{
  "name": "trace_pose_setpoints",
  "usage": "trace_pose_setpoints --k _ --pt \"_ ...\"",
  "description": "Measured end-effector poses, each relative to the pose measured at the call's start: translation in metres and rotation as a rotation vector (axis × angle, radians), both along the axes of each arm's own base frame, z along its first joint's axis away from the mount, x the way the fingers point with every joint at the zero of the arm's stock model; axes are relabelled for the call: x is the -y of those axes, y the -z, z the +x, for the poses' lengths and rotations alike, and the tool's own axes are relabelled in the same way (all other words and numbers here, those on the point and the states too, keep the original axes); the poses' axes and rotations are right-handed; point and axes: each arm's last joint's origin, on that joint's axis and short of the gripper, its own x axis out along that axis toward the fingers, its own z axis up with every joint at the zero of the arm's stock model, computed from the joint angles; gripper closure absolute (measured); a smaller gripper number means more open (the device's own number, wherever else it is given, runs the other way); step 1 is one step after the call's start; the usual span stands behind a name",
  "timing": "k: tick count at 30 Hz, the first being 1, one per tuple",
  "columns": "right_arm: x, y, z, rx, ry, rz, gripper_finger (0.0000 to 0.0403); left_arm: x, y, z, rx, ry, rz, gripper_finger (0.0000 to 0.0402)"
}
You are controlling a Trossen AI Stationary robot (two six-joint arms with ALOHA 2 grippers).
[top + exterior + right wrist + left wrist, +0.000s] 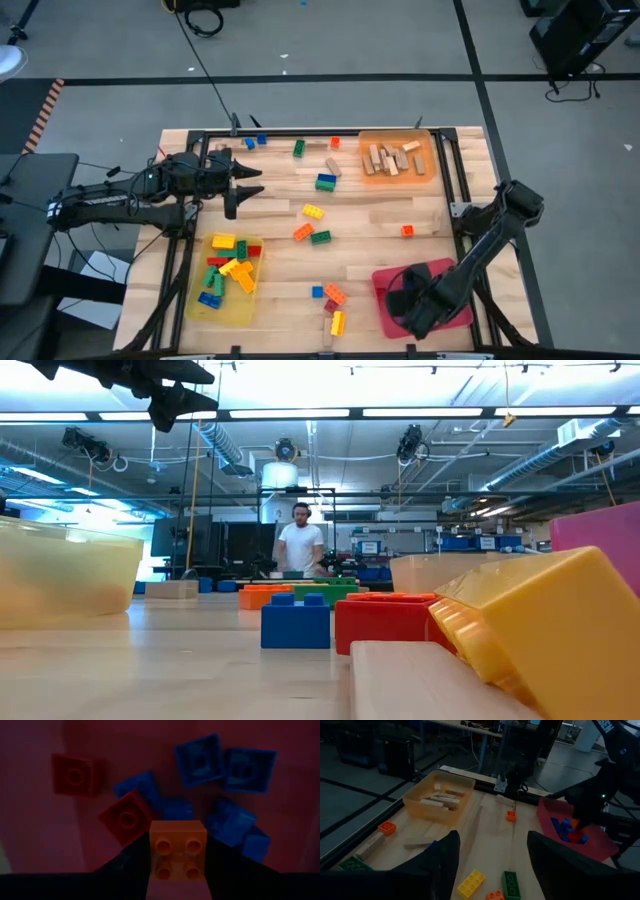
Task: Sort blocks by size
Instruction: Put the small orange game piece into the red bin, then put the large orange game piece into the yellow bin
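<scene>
High view: my right tool [415,305] reaches low over the flat red tray [385,280] near the table [380,225] edge, fingers clamped on a small square orange plastic block [178,849] above blue and red blocks. My left tool [247,183] hovers, fingers apart, over bare wood beside scattered loose blocks.

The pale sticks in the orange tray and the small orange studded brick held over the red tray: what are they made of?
The pale tan sticks in the translucent orange tray look like unpainted wood: matt, plain-sided, without studs. The small orange four-stud brick between the right gripper's fingers, above the red tray, looks like moulded plastic: smooth, evenly coloured, crisp round studs.
</scene>
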Motion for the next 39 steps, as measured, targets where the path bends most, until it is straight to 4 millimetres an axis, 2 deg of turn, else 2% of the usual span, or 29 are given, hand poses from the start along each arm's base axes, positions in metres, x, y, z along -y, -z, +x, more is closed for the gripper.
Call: trace_pose_setpoints --k 6,11,19,24,30,36,39 --pt "0.003 -0.006 0.000 0.060 0.008 -0.023 0.0111 0.000 0.000 0.000 -0.007 0.003 0.012 0.0163" --pt "0.004 -0.006 -0.001 0.046 -0.008 -0.041 0.0062 0.002 -0.001 0.000 -0.018 0.028 0.048 0.0163" --pt "0.010 -0.014 -0.008 0.042 -0.098 -0.084 0.0068 0.015 -0.012 0.009 -0.154 -0.065 0.081 0.0163" --pt "0.020 -0.030 -0.020 0.069 -0.212 -0.157 0.0089 0.031 -0.009 0.034 -0.246 -0.077 0.070 0.0163" --pt "0.031 -0.050 -0.042 0.053 -0.313 -0.225 0.0104 0.075 0.008 0.083 -0.392 0.030 0.154 0.0163" --pt "0.041 -0.066 -0.062 0.036 -0.401 -0.244 0.0108 0.123 0.037 0.128 -0.560 0.156 0.223 0.0163" --pt "0.045 -0.072 -0.070 0.031 -0.429 -0.268 0.0107 0.145 0.047 0.148 -0.590 0.199 0.214 0.0163"
